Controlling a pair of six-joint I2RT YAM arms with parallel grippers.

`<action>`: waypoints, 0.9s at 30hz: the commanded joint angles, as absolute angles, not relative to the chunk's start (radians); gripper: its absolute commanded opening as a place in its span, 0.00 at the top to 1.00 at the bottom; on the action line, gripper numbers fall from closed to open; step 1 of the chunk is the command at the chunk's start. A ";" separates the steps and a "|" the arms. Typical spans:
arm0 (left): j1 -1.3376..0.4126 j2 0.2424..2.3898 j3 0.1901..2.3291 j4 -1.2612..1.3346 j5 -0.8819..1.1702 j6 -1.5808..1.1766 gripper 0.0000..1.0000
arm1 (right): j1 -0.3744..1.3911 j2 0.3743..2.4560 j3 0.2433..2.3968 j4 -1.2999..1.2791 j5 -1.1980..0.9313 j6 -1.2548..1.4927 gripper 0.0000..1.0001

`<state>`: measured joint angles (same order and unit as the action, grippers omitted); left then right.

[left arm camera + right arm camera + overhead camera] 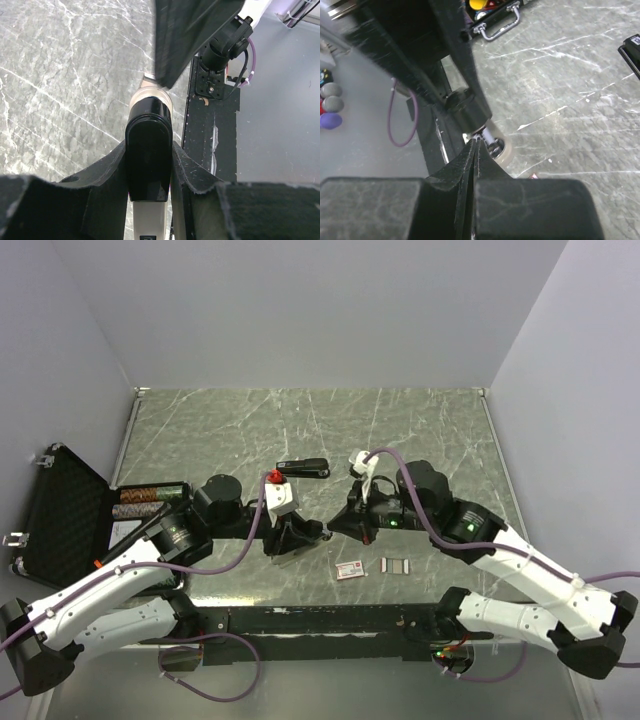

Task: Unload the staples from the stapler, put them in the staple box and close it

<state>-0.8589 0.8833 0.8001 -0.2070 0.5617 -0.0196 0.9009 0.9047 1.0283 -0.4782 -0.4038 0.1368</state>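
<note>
My left gripper (149, 145) is shut on the stapler (148, 165), a black top on a beige body, pinched between both pads. In the top view the left gripper (293, 537) and right gripper (338, 527) meet at mid-table, with the stapler mostly hidden between them. My right gripper (475, 140) is shut, its tips against the silvery front of the stapler (492, 142). I cannot tell whether anything is pinched there. Two short silvery staples strips (397, 565) lie on the table near the front edge.
A small red-and-white box (350, 570) lies left of the strips. A black elongated object (303, 468) lies behind the grippers. An open black case (60, 515) stands at the left, its handle showing in the right wrist view (497, 25). A black strip (320, 620) runs along the near edge.
</note>
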 commanded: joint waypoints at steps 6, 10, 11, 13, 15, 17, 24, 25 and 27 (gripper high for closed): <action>-0.864 0.847 0.822 -0.107 0.585 -0.037 0.99 | 0.900 0.950 0.980 -0.380 -0.387 0.179 1.00; -0.864 0.833 0.821 -0.094 0.551 -0.046 0.99 | 0.902 0.934 0.922 -0.387 -0.385 0.196 1.00; -0.862 0.828 0.818 -0.087 0.539 -0.049 0.99 | 0.900 0.930 0.904 -0.385 -0.385 0.202 1.00; -0.864 0.824 0.818 -0.078 0.522 -0.055 0.99 | 0.903 0.920 0.871 -0.380 -0.388 0.213 1.00; -0.862 0.822 0.818 -0.071 0.514 -0.061 0.99 | 0.910 0.916 0.845 -0.373 -0.390 0.222 1.00; -0.862 0.824 0.819 -0.063 0.503 -0.067 0.99 | 0.914 0.920 0.825 -0.365 -0.390 0.233 1.00; -0.865 0.864 0.833 -0.055 0.529 -0.078 0.99 | 0.926 0.943 0.836 -0.351 -0.373 0.232 1.00; -0.864 0.867 0.831 -0.058 0.529 -0.078 0.99 | 0.927 0.946 0.847 -0.359 -0.364 0.224 1.00; -0.864 0.867 0.830 -0.061 0.523 -0.075 0.99 | 0.927 0.950 0.867 -0.383 -0.339 0.209 1.00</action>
